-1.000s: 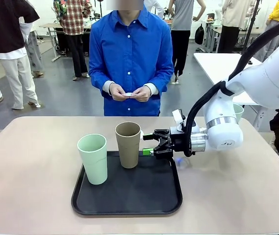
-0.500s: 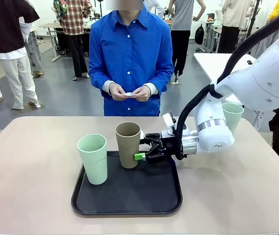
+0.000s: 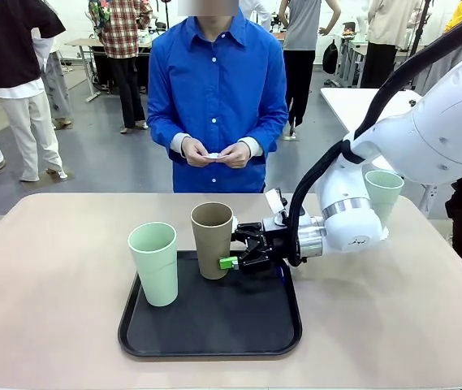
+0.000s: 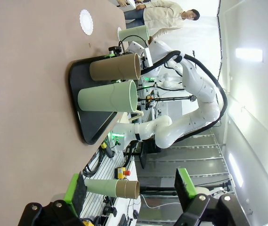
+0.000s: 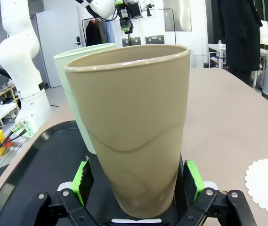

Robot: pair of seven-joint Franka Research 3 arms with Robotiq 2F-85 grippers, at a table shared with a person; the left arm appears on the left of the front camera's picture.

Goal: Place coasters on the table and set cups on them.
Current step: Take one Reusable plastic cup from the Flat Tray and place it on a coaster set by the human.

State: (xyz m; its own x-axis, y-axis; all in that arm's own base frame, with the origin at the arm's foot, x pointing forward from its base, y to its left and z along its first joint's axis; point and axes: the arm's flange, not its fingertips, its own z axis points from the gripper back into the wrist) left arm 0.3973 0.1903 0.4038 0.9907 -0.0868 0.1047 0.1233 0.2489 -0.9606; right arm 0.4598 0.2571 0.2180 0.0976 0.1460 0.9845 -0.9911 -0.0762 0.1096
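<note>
From the front, the right hand [image 3: 232,252] sits at 3 o'clock of the olive-brown cup [image 3: 213,240] on the black tray [image 3: 214,333], with a mint cup [image 3: 154,264] at its 8 o'clock. The right wrist view adds green pads [image 5: 83,181] spread either side of that cup, and a coaster [image 5: 265,184] on the desk [image 5: 228,113] at 4 o'clock. The left hand [image 4: 131,193] has its jaws apart, empty.

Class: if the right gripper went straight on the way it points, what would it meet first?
The olive-brown cup, upright on the black tray: it stands between the open fingers of the right gripper, so it would likely be met almost at once.
</note>
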